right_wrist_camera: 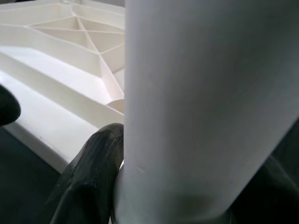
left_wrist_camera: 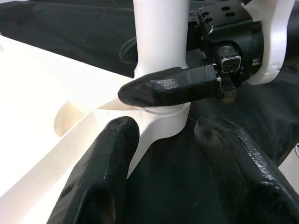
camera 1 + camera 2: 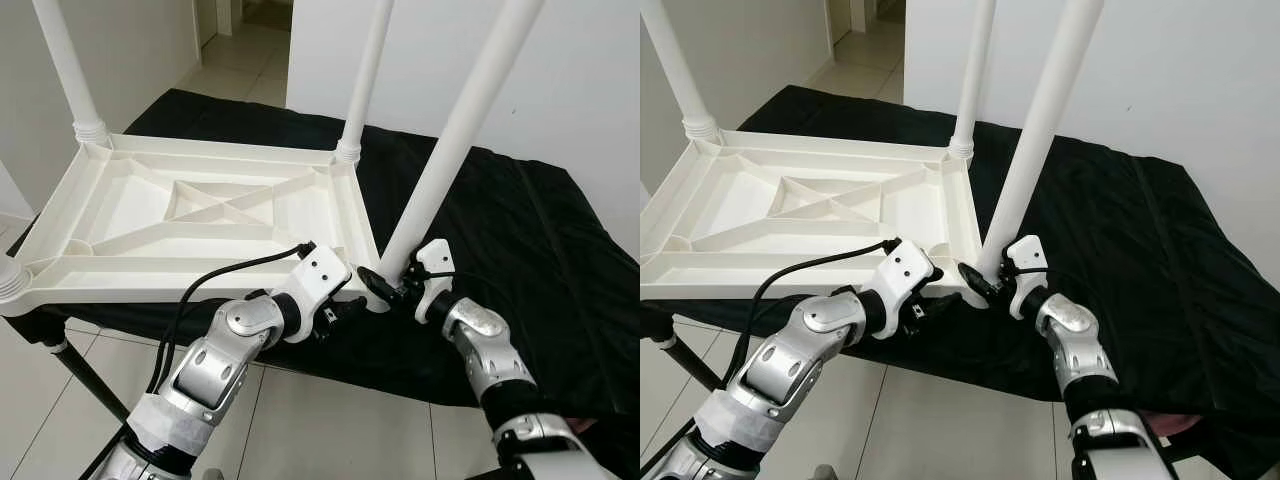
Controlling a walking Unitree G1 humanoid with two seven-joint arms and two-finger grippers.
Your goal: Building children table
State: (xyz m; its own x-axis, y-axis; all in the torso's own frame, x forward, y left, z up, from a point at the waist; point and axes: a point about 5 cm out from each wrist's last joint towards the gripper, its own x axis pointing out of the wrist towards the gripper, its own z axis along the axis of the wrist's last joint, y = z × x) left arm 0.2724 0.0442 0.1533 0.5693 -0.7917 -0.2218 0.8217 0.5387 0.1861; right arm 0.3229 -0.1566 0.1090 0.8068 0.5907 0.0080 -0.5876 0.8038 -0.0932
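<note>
A white plastic children's table (image 3: pixel 200 210) lies upside down on a black cloth. White legs stand in its far left corner (image 3: pixel 70 70) and far right corner (image 3: pixel 365 80). A third white leg (image 3: pixel 450 150) leans to the right, its foot at the near right corner socket. My right gripper (image 3: pixel 385 285) is shut on this leg's lower end; the right wrist view shows the leg (image 1: pixel 205 107) against one finger (image 1: pixel 88 177). My left gripper (image 2: pixel 163 154) is open just below that corner, its fingers (image 2: pixel 98 177) straddling the socket.
The black cloth covers a folding stand (image 3: pixel 530 250) whose dark leg (image 3: pixel 85 380) reaches the tiled floor. A ribbed leg collar (image 3: pixel 8 280) sits at the table's near left corner. A white wall stands behind, with a doorway (image 3: pixel 240 40) at the back left.
</note>
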